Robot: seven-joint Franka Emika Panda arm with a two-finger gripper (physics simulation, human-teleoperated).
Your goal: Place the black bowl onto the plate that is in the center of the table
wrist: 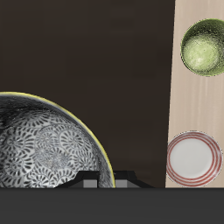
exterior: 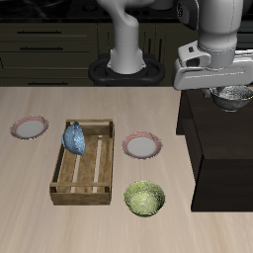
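Speckle in grey and white covers the inside of the black bowl [wrist: 48, 144], which fills much of the wrist view with its pale rim arching over the dark cabinet block [wrist: 87, 44] beneath it. In the exterior view the black bowl [exterior: 233, 97] hangs just under the tool [exterior: 229, 91], above the cabinet block [exterior: 222, 148] at the worktop's edge, lifted off any surface as far as the angle lets me judge. The tool's fingers are mostly hidden by the wrist housing and the bowl itself, so I cannot tell for certain how the jaws stand, though the bowl sits right against them. The plate [exterior: 141, 146] lies flat on the worktop [exterior: 30, 208] near its middle, between the cabinet block and a wooden crate [exterior: 83, 163], well apart from the bowl; the wrist view shows the same plate [wrist: 193, 158] on the pale wood beside the cabinet's edge. A green-yellow patterned bowl [exterior: 145, 198] stands nearer the worktop's front edge, close to the crate's corner, and appears in the wrist view too [wrist: 203, 47]. Inside the crate a blue patterned object [exterior: 74, 137] leans at the back end. A second plate [exterior: 30, 126] rests beyond the crate, far from the tool.
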